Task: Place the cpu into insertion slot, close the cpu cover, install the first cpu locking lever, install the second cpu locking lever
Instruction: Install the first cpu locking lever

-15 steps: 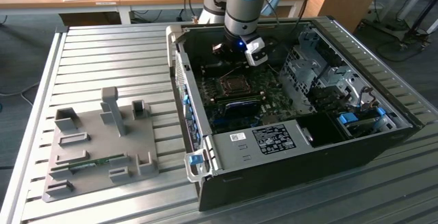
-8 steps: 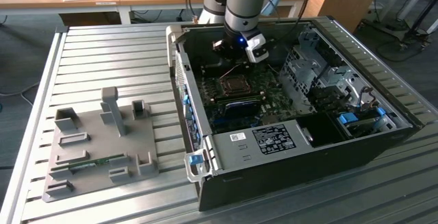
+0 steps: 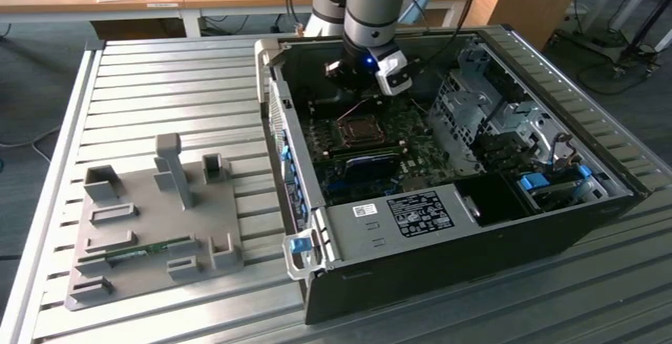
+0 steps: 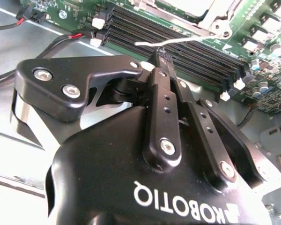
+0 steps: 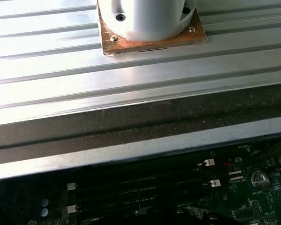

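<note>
Case wall (image 3: 275,100) close, drive cage (image 3: 478,112) flanking tool (image 4: 162,56)

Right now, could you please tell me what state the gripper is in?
Gripper: jaws closed, with nothing visibly held between them.

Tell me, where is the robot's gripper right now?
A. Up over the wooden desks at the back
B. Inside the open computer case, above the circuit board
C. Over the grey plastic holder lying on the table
B: in the exterior view the gripper hangs inside the open computer case, just above the motherboard.
</note>
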### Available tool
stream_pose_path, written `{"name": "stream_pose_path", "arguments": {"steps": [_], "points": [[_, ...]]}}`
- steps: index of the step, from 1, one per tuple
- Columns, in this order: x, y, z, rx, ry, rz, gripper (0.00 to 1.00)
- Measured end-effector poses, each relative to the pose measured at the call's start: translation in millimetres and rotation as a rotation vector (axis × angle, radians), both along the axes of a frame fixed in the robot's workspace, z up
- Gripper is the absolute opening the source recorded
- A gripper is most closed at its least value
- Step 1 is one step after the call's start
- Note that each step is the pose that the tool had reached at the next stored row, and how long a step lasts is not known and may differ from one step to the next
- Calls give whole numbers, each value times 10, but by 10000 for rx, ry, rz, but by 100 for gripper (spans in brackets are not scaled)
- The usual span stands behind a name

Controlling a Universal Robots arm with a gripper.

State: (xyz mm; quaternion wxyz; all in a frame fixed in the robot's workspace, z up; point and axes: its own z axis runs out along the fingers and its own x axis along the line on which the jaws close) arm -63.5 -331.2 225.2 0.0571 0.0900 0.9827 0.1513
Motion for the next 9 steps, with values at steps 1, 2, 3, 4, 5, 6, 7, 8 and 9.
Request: {"name": "stream_pose_path", "arguments": {"steps": [1, 2, 3, 4, 5, 6, 7, 8, 9], "points": [[-4, -6, 0, 0, -10, 0, 11], [-6, -13, 0, 0, -17, 1, 11], [-7, -22, 0, 0, -23, 1, 11], [-8, -32, 0, 1, -26, 0, 11], [-8, -46, 0, 7, -27, 0, 11], [-8, -61, 0, 20, -27, 0, 11], [-8, -74, 0, 36, -28, -1, 11], [-9, -85, 0, 55, -30, -1, 11], [-12, -91, 0, 94, -40, -1, 11]]}}
